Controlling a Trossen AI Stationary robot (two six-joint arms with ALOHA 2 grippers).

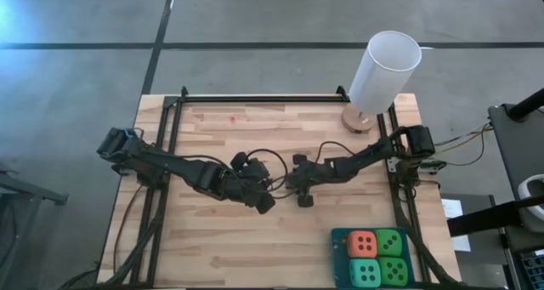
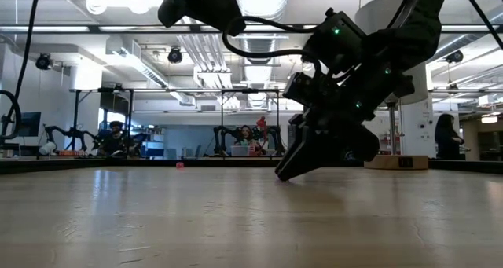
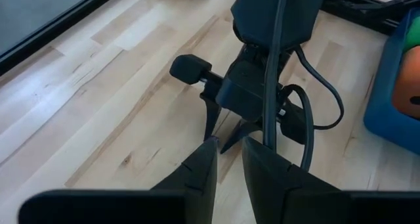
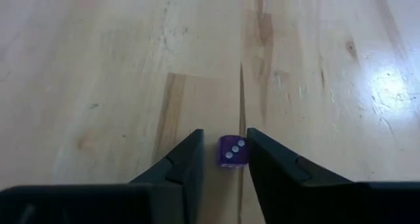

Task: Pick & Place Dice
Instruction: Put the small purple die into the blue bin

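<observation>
Four dice fill a blue tray [image 1: 337, 239] at the near right corner of my wooden table [image 1: 255, 256] in the high view: the orange-red die [image 1: 363, 243] and a green die [image 1: 390, 242] behind, the turquoise die [image 1: 365, 271] and a second green die [image 1: 393, 270] in front. Both arms reach to the table's middle, the left gripper [image 1: 262, 198] just left of the right gripper [image 1: 303, 195]. A tall white cylinder [image 1: 383, 71] stands at the far right corner.

From the low view, I see a dark gripper [image 2: 284, 172] tilted with its tip at the tabletop; people sit at desks in the room beyond.

Through the left wrist view, my left gripper [image 3: 230, 148] has its fingers narrowly apart with nothing between them, pointed at the right gripper [image 3: 223, 142] close ahead. The tray's edge [image 3: 387, 99] shows at one side.

Through the right wrist view, my right gripper [image 4: 224, 140] is down at the wood, fingers narrowly parted on either side of a small purple die [image 4: 232, 150] with white pips. I cannot tell whether they touch it.
</observation>
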